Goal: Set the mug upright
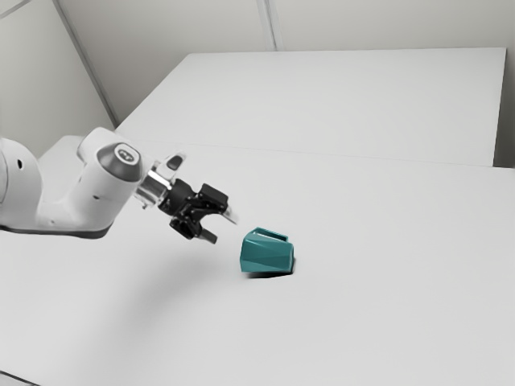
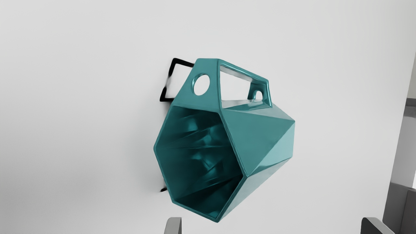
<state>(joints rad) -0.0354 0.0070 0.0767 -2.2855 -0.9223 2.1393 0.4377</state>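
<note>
In the exterior view my gripper (image 1: 225, 227) hangs above the table, on the exterior view's left of the teal mug (image 1: 267, 254) and a little apart from it. Its two fingers stand wide apart with nothing between them. The faceted mug lies on its side on the table. In the wrist view the mug (image 2: 266, 139) turns its dark, hollow mouth toward my hand, and its handle (image 2: 209, 70) has round holes. Short of the mug's near rim, the gripper (image 2: 271, 226) spreads its fingertips at the bottom edge.
A white table (image 1: 362, 338) carries the mug, and its surface reaches far back to an edge near the wall. Grey shapes (image 2: 399, 195) stand past the table's edge in the wrist view.
</note>
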